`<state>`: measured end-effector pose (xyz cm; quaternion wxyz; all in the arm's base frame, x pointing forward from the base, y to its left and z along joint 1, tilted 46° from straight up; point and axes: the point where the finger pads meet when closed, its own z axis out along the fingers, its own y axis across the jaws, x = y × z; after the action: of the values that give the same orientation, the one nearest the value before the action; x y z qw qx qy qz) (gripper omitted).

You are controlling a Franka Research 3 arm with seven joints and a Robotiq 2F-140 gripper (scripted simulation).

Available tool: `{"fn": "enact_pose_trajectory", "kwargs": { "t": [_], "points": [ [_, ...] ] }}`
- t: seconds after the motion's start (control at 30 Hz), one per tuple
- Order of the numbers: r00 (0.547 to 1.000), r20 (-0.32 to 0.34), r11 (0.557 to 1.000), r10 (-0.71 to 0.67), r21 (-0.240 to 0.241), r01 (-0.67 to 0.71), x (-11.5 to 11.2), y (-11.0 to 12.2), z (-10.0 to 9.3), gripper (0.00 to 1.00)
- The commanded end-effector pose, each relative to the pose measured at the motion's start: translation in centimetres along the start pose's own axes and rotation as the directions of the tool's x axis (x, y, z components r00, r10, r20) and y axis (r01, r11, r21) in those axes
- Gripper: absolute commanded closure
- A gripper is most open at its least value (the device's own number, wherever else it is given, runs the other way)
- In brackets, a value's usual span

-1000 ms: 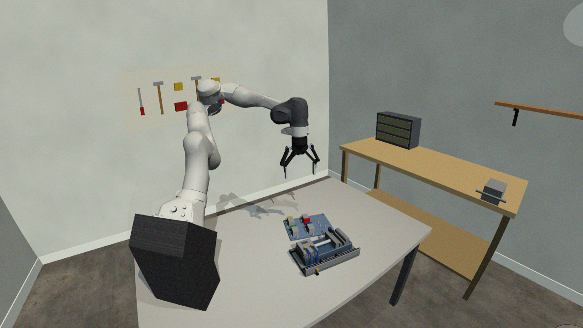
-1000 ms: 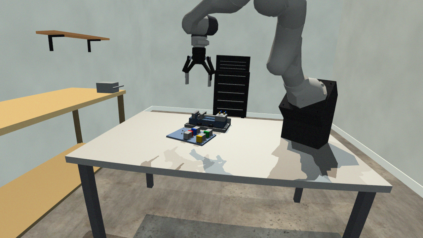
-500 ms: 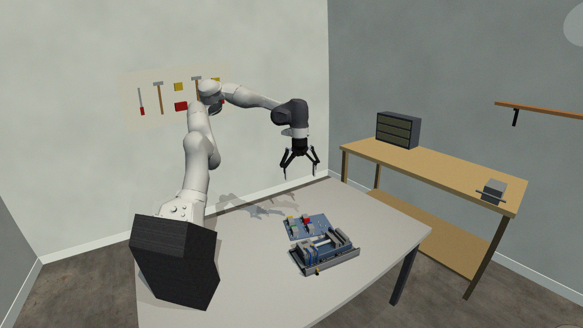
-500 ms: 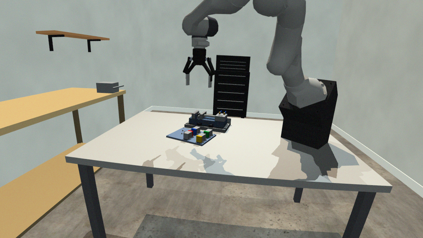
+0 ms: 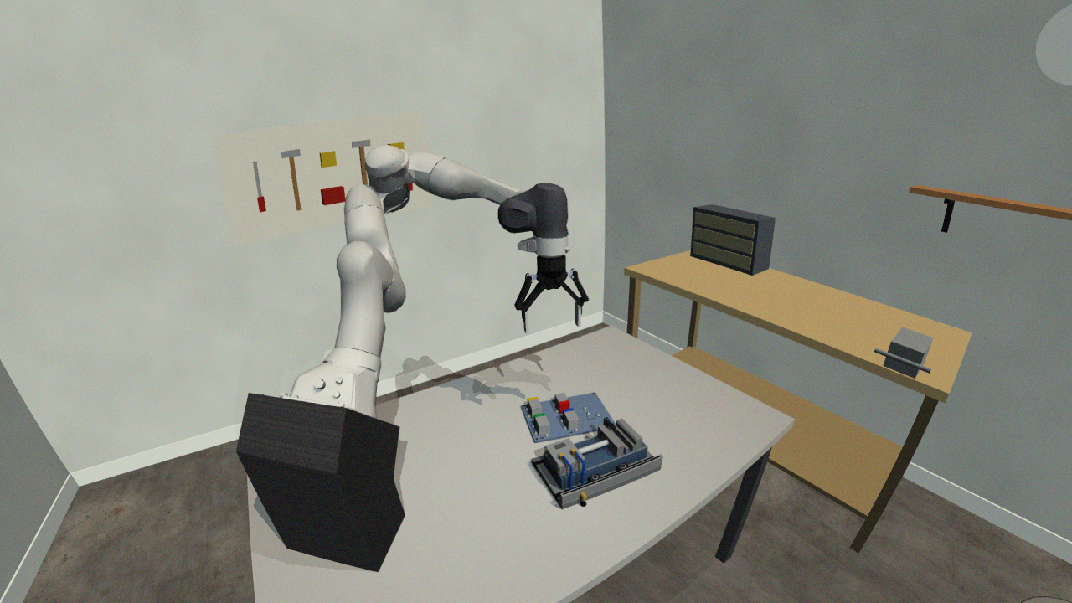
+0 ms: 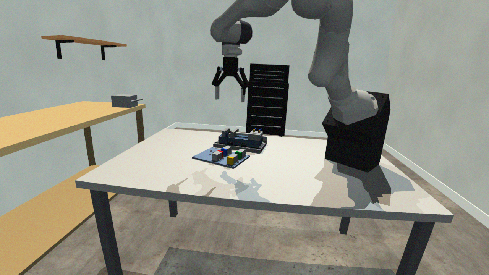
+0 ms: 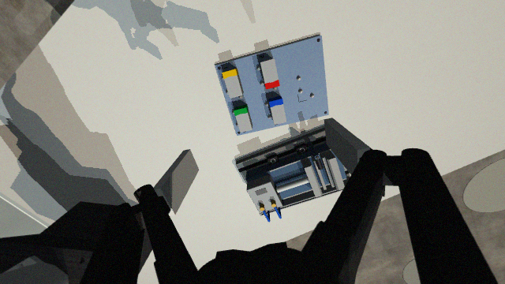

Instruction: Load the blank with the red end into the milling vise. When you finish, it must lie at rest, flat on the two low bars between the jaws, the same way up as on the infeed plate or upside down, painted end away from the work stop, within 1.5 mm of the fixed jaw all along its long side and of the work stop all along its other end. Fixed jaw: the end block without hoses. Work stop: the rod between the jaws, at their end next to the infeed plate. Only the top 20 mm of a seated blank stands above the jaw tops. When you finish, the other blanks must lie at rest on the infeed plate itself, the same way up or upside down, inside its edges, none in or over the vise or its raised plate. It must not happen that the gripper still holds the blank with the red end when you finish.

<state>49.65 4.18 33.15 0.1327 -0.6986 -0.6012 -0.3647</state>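
1. Pale tabletop [image 5: 464, 524] [image 6: 280, 164] [image 7: 394, 79] carries the milling vise [image 5: 560, 453] [image 6: 255, 135] [image 7: 258, 195] toward one long edge; the infeed plate [image 5: 600, 404] [image 6: 204, 156] [image 7: 316, 71] sits beside it, toward the opposite long edge.
2. Your red-ended blank [image 5: 563, 403] [image 6: 216, 157] [image 7: 270, 72] lies on that plate, red end toward the vise.
3. Your Robotiq gripper [image 5: 552, 327] [image 6: 229, 99] [image 7: 256, 146] hangs wide, holding nothing.
4. Center over the blank, square to its long sides, then descend straight, sparing the blue-ended blank [image 5: 570, 420] [image 6: 224, 150] [image 7: 278, 114].
5. Grip high; the seat looks deep, though shadow blurs it.

Item: one gripper [image 5: 552, 328] [image 6: 229, 99] [image 7: 256, 146], fingers spread. Position had altered: slightly lower in both room views, also marginally rightward in the exterior view.
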Motion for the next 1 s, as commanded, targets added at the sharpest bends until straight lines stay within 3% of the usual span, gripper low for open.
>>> {"fn": "enact_pose_trajectory", "kwargs": {
  "t": [0.0,0.57,0.73,0.97],
  "points": [
    [1.000,0.000,1.000,-0.001,0.000,0.001,0.02,-0.01,0.15,0.00],
    [1.000,0.000,1.000,-0.001,0.000,0.001,-0.11,0.01,0.41,0.00],
    [0.974,0.002,0.974,-0.225,-0.002,0.225,-0.34,0.06,0.63,0.00],
    [0.974,0.002,0.974,-0.225,-0.002,0.225,-0.34,0.06,0.63,0.00]
  ]
}}
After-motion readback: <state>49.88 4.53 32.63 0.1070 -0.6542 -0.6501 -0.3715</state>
